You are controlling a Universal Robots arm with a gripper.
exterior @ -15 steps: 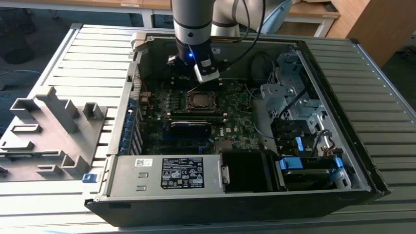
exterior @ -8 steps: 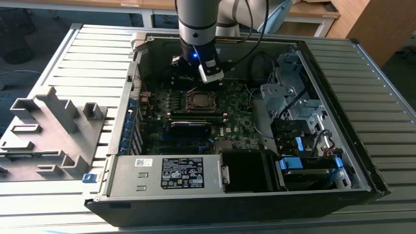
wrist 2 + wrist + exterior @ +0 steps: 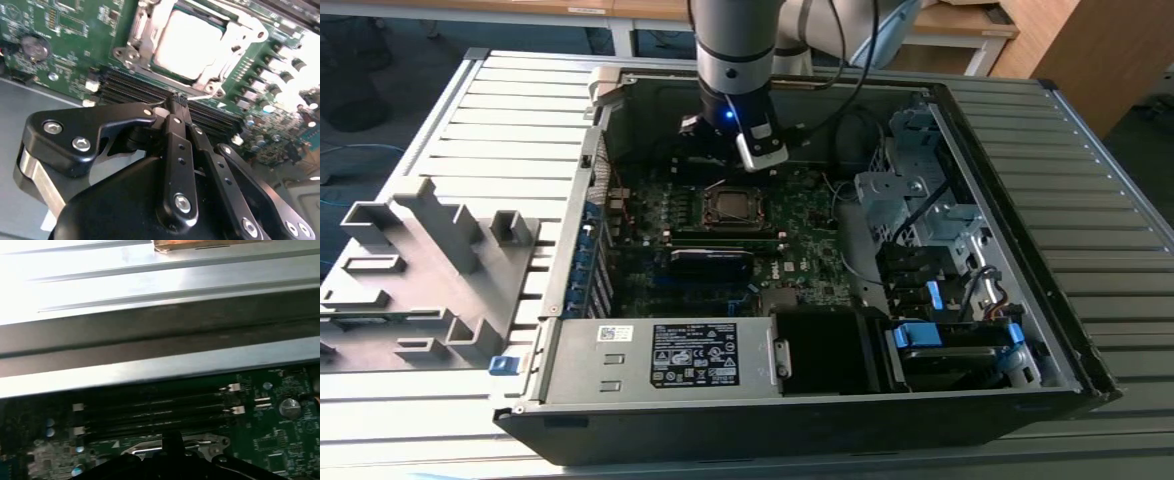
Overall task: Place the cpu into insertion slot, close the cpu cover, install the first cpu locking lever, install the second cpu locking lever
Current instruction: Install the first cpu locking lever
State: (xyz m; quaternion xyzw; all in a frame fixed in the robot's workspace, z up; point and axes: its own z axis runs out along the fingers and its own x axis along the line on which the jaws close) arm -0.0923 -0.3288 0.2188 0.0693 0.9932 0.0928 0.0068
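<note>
In the second wrist view the cpu (image 3: 187, 42) lies flat in the insertion slot, its silvery top showing through the cut-out of the cpu cover (image 3: 142, 37), which is folded down around it. My gripper (image 3: 176, 102) is shut, its black fingertips together at the socket's edge beside the memory slots. A thin metal rod (image 3: 159, 103) runs up to the tips; whether they grip it I cannot tell. In the exterior view the arm stands over the insertion slot (image 3: 708, 208) at the board's back middle. The first wrist view has the fingertips (image 3: 172, 440) against the cover's edge (image 3: 202, 444).
Long black memory slots (image 3: 150, 407) lie between the socket and the case wall (image 3: 150, 325). A coin battery (image 3: 34, 46) sits on the board. A power supply (image 3: 680, 355) fills the case's near end, a drive cage (image 3: 921, 200) its right side. A grey plastic fixture (image 3: 427, 270) lies outside.
</note>
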